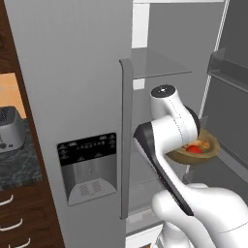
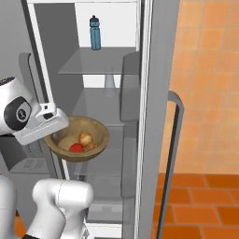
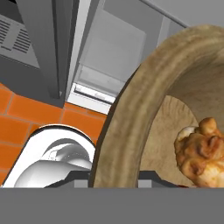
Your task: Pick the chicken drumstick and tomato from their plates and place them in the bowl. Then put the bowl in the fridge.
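Note:
The brown wooden bowl [image 1: 207, 153] [image 2: 97, 130] hangs in the air in front of the open fridge [image 1: 72, 72] at mid-shelf height. My gripper [image 2: 53, 136] is shut on its near rim. The red tomato [image 1: 194, 149] [image 2: 76, 147] and the golden-brown chicken drumstick [image 1: 206, 144] [image 2: 86, 139] lie inside it, side by side. In the hand view the bowl's rim [image 3: 127, 122] curves up close, with the drumstick [image 3: 203, 151] at the right; my fingertips show at the bottom, one on each side of the rim. The plates are out of view.
Glass shelves [image 2: 100, 65] span the fridge; a blue bottle [image 2: 95, 32] stands on the top one. The open fridge door [image 2: 158, 93] stands to the right, with door bins [image 1: 227, 68]. A toaster [image 1: 9, 128] sits on the dark counter at the left. Orange tiles [image 2: 200, 205] cover the floor.

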